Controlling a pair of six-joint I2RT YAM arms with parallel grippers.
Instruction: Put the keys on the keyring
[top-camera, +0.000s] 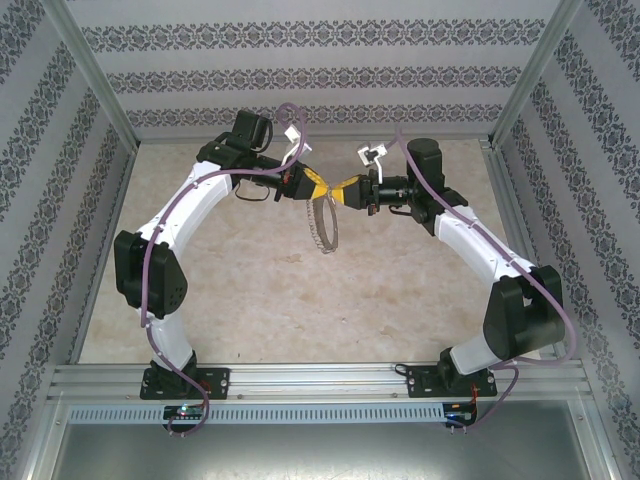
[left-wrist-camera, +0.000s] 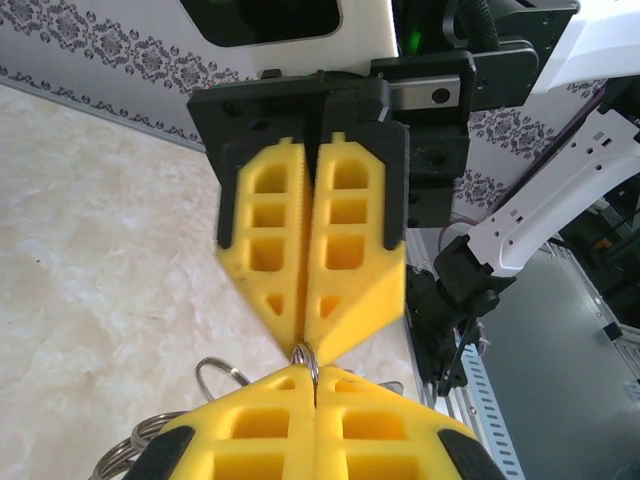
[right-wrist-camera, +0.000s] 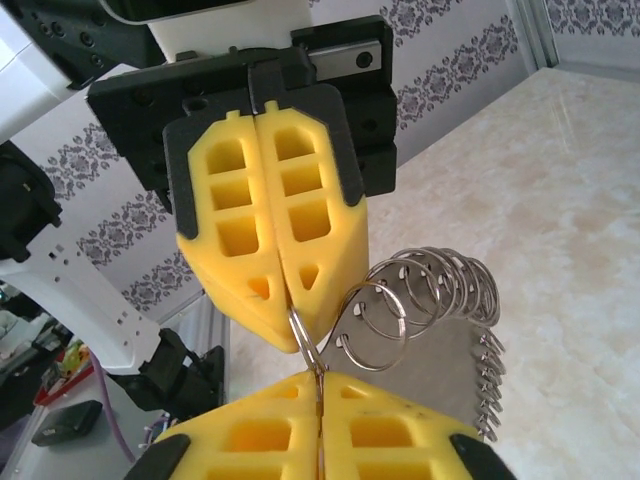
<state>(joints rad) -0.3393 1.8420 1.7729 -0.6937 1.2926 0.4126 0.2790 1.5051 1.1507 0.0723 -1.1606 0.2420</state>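
My two grippers meet tip to tip above the middle of the table, the left gripper (top-camera: 316, 186) facing the right gripper (top-camera: 348, 190). Both are shut on one thin wire loop (right-wrist-camera: 306, 335) of the keyring (top-camera: 322, 228), which hangs below them. In the left wrist view the loop (left-wrist-camera: 306, 354) runs from my left gripper's (left-wrist-camera: 315, 372) seam into the right gripper's (left-wrist-camera: 303, 335) tips. Seen from the right wrist, my right gripper (right-wrist-camera: 321, 377) pinches it from below and the left gripper (right-wrist-camera: 298, 325) from above. A looped grey band with a row of small wire rings (right-wrist-camera: 430, 290) along its edge hangs from it. The keys are out of view.
The beige marbled tabletop (top-camera: 250, 290) is boxed in by patterned walls (top-camera: 300, 75) and aluminium posts (top-camera: 95, 75). A metal rail (top-camera: 320, 378) carrying both arm bases runs along the near edge. Both arms arch inward over the table.
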